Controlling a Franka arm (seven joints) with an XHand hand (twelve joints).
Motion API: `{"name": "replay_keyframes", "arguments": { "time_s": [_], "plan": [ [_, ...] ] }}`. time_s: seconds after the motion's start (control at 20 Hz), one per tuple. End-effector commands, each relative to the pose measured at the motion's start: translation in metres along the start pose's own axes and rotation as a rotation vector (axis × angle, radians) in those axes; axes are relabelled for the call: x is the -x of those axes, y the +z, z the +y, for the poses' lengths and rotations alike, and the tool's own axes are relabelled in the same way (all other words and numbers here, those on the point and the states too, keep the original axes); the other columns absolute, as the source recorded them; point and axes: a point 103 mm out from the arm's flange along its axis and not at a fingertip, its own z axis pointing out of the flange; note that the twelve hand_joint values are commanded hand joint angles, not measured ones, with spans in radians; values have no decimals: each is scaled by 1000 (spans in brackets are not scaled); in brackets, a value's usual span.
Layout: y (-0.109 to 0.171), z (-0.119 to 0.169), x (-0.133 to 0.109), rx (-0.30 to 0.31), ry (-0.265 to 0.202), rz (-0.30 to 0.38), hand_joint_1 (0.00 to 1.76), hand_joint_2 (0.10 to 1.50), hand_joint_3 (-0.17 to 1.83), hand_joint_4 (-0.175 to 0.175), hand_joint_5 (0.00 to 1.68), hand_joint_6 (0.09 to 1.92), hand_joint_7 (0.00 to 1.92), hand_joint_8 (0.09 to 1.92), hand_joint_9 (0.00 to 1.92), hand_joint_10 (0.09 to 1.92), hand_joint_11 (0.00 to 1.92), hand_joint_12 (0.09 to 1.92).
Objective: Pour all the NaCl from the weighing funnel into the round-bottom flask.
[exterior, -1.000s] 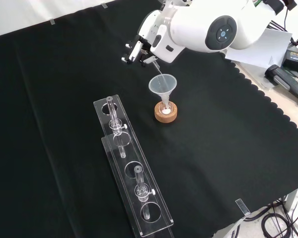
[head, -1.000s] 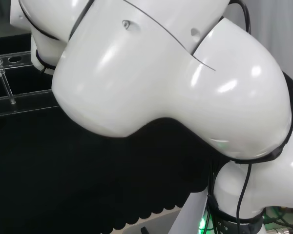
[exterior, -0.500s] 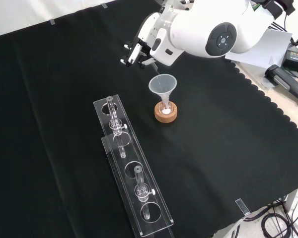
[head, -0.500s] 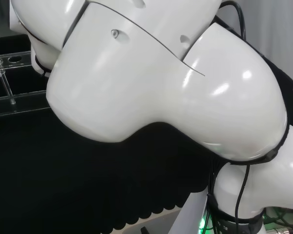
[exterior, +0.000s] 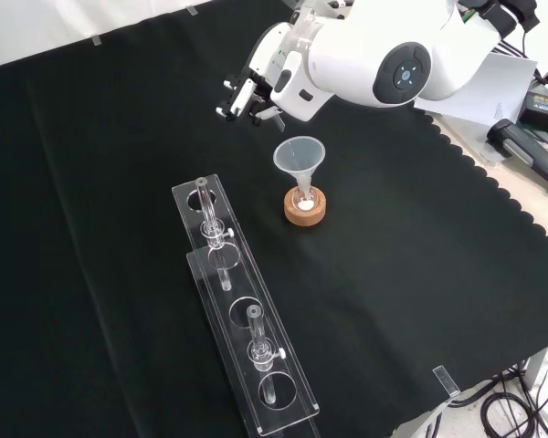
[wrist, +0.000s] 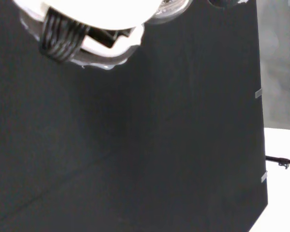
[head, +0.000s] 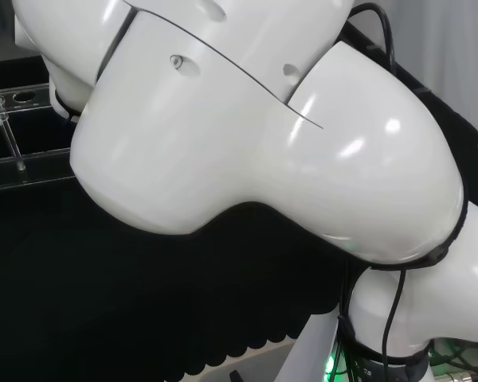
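Here, in the front view, 1 clear two-tier rack stands on the desk point(exterior: 91, 228) at left, with 2 upright tubes. Right of it a funnel point(exterior: 299, 160) stands in the flask point(exterior: 304, 196) on its cork ring point(exterior: 306, 210), white powder at the flask's bottom. Up and left of the funnel hangs the hand point(exterior: 247, 96); I cannot tell whether its fingers are curled or hold anything.

one funnel point(exterior: 298, 158), one cork stand point(exterior: 306, 208), one rack point(exterior: 221, 245)
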Motion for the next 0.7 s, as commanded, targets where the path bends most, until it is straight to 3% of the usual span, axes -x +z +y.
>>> {"name": "replay_keyframes", "arguments": {
  "time_s": [0.05,0.2,0.45,0.7],
  "plan": [
    [2,-2,0,0,3,12,1129,547,814,175,1341,617,1745,142,1359,101,0,1479],
    [8,-4,6,-23,27,11,1129,546,816,175,1341,617,1746,141,1360,100,0,1484],
    [1,-2,-5,10,-12,16,1129,545,818,175,1341,618,1748,138,1363,100,0,1490],
    [15,-12,13,-44,46,-2,1129,544,819,175,1341,619,1749,136,1366,99,0,1494]
  ]
}}
